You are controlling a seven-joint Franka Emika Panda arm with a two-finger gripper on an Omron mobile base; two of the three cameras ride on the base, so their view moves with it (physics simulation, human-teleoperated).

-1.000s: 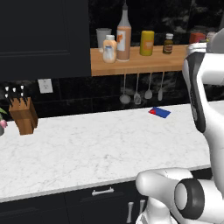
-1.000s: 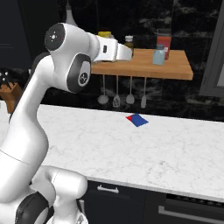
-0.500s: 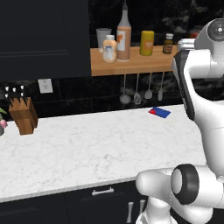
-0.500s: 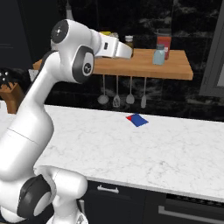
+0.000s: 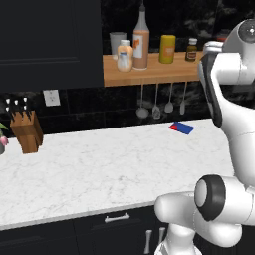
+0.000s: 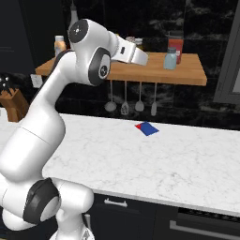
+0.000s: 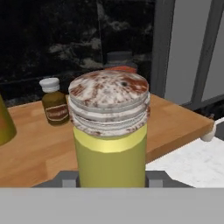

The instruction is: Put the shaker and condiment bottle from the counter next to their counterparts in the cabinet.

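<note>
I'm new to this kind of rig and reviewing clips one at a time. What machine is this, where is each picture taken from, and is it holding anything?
It is a white robot arm on a driving base in a rendered kitchen. Two pictures come from cameras on the base, behind the arm to its left and right; the third looks along the hand.

In the hand view the open tool is around, but not holding, the shaker, yellow-green with a speckled grey cap, on the wooden cabinet shelf; a small brown bottle stands behind.

In the left base view the shelf carries the condiment bottle and the squat orange-and-white bottle. The right base view shows the pale blue shaker. On the counter lie a blue-and-red card and a knife block.
</note>
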